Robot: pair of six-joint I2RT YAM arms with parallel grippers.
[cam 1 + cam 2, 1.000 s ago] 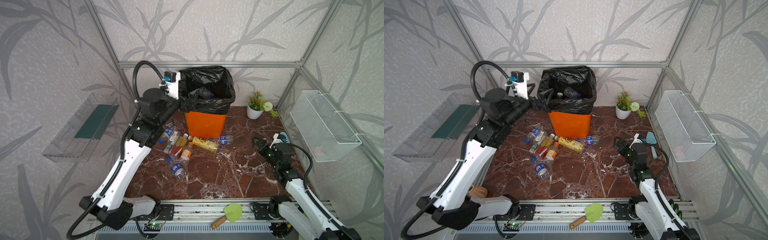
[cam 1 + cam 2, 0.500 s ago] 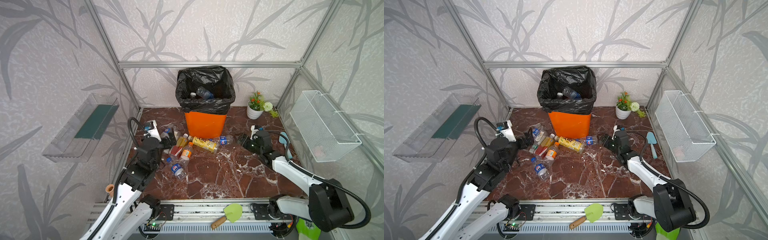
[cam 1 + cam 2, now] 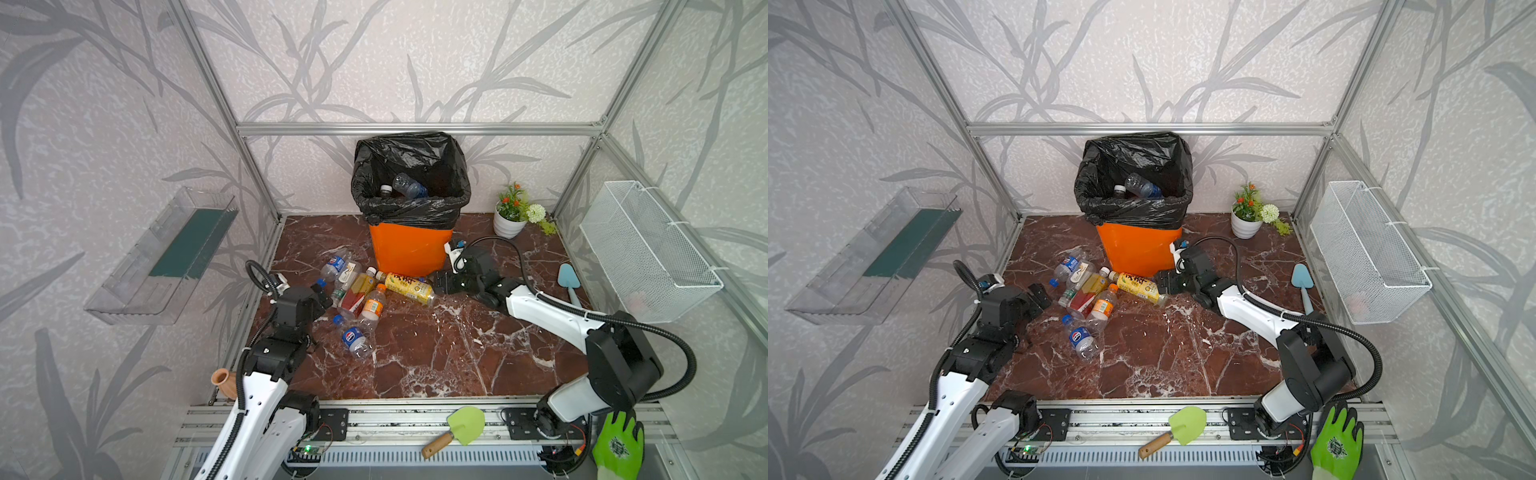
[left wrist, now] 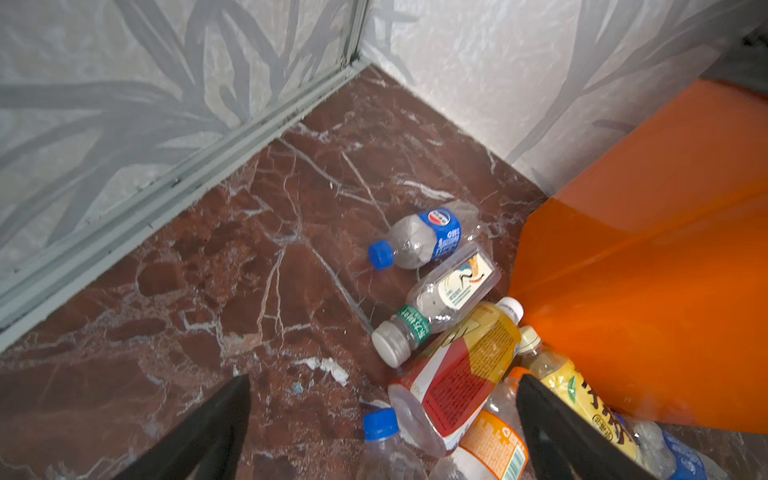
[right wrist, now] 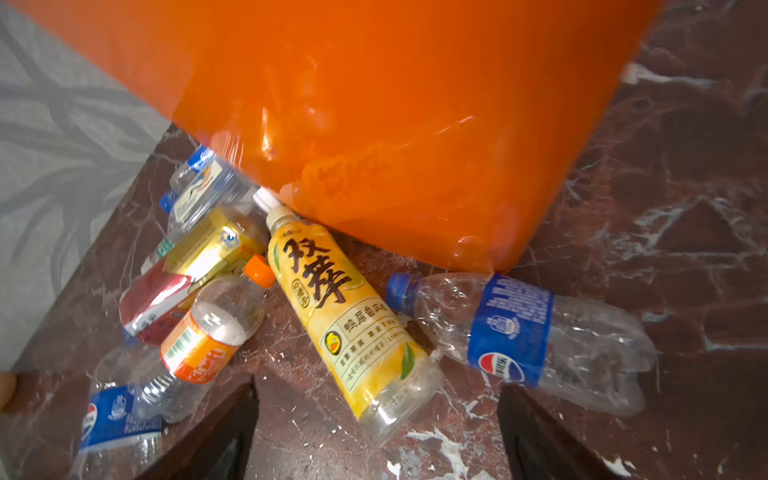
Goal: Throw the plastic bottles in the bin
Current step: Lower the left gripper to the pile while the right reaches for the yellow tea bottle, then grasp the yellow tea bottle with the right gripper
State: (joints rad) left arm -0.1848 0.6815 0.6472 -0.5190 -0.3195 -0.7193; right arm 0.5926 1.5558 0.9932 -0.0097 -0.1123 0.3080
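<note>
The plastic bottles [image 3: 360,291], small clear drink bottles with blue, orange, yellow and red labels, lie heaped on the red marble worktop [image 3: 436,353] at the foot of the tall orange bin [image 3: 409,249]; two sit inside it. The right gripper [image 3: 441,284] stands wide open and empty at the base of the yellow-labelled tea bottle [image 5: 349,316]. It should straddle that body squarely before closing, clear of the crushed blue-labelled bottle [image 5: 515,328] alongside. The left gripper [image 3: 322,294] is open too, holding nothing

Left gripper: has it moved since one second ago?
Yes. The left gripper came down from the rim of the bin to hover above the worktop, left of the plastic bottles.
</note>
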